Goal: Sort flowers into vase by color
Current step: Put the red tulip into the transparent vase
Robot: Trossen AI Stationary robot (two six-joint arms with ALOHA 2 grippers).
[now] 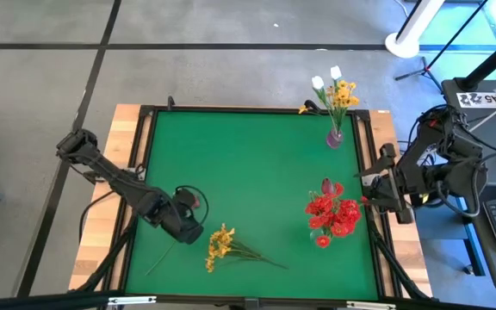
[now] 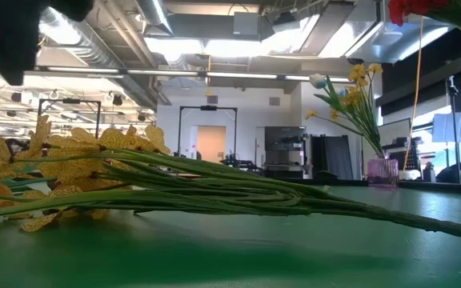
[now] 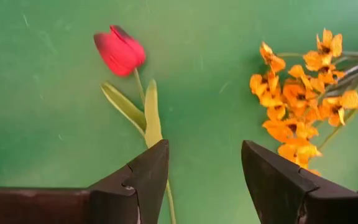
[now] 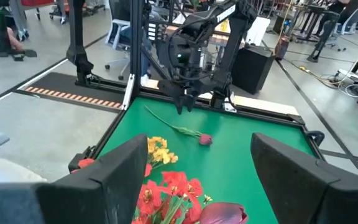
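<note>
Left gripper (image 3: 205,180) hangs with fingers apart over the red tulip's (image 3: 120,51) stem; better to centre first (right gripper (image 4: 191,180) idles, also spread) before pinching.

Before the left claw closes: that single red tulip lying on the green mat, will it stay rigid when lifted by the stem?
Probably not. The single red artificial tulip has a long thin green stem, so its head would likely droop or swing. It looks light, so a nudge from the open left claw above it could slide it on the green mat. The thin stem may slip or twist between fingers.
</note>
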